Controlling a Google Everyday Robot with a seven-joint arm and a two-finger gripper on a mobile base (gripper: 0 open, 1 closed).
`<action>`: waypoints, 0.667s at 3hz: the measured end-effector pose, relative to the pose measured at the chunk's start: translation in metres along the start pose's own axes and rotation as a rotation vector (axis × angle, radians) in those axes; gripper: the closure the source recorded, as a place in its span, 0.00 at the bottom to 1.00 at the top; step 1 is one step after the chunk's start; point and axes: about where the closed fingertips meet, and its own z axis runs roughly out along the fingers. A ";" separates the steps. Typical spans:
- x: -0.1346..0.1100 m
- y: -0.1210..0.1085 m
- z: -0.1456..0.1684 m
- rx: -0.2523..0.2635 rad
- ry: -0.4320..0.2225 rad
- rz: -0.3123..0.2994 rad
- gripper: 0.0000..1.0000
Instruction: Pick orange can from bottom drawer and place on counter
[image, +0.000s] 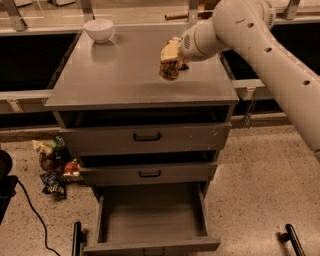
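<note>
Speckled floor all round, with a grey cabinet in the middle and its counter (115, 75) filling most of the upper view. The white arm (260, 45) comes in from the right. The gripper (170, 61) sits over the right rear part of the counter, clamped tight around the orange can (169, 72). The can hangs right under the yellowish fingers (170, 50), tipped a little. Honestly can't tell if its bottom touches the counter or floats just above it.

Off to the gripper's left, at the back left corner of the counter, there's a white bowl (98, 29), well apart from the can. Way below the gripper, the bottom drawer (150, 217) is pulled out toward the camera, with its plain grey floor showing. Between that drawer and the gripper are two shallower drawers (145, 136) with black handles. Down and far left of the gripper, on the floor beside the cabinet, sits a little heap of snack packets (52, 165), with a black cable (31, 212) snaking past them.
</note>
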 end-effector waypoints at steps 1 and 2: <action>0.001 0.003 0.023 -0.040 0.004 -0.048 1.00; 0.001 0.003 0.023 -0.041 0.004 -0.048 1.00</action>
